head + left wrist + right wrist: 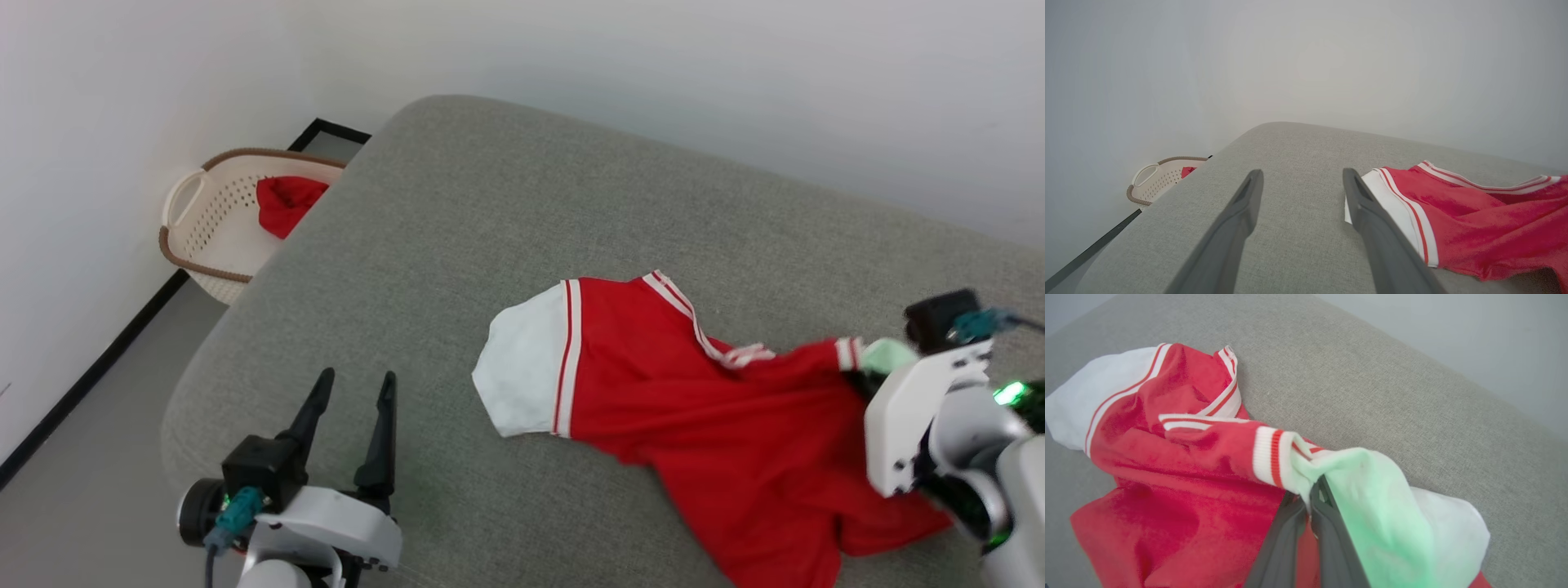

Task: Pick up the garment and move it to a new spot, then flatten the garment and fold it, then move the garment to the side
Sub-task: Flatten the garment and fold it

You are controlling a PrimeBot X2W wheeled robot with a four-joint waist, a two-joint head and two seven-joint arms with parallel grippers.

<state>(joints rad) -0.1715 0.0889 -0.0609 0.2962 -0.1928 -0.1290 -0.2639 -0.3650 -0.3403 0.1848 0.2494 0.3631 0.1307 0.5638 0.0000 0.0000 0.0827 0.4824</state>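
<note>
The garment (718, 425), a red jersey with white sleeves and striped trim, lies crumpled on the grey cushion (490, 212); its print is hidden. One white sleeve (526, 367) lies flat at its left end. My right gripper (1308, 490) is shut on the other white sleeve (1372, 490), lifting that end of the garment (1180, 473) slightly. My left gripper (353, 396) hovers open over bare cushion to the left of the garment, its fingers (1367, 212) pointing toward the wall. The flat sleeve's edge (1396, 208) lies just beside the right finger in the left wrist view.
A white laundry basket (204, 224) with a brown rim stands on the floor at the cushion's far left corner, holding a plain red cloth bundle (286, 204). A pale wall runs behind the cushion. The cushion's rounded front-left edge drops to grey floor (98, 457).
</note>
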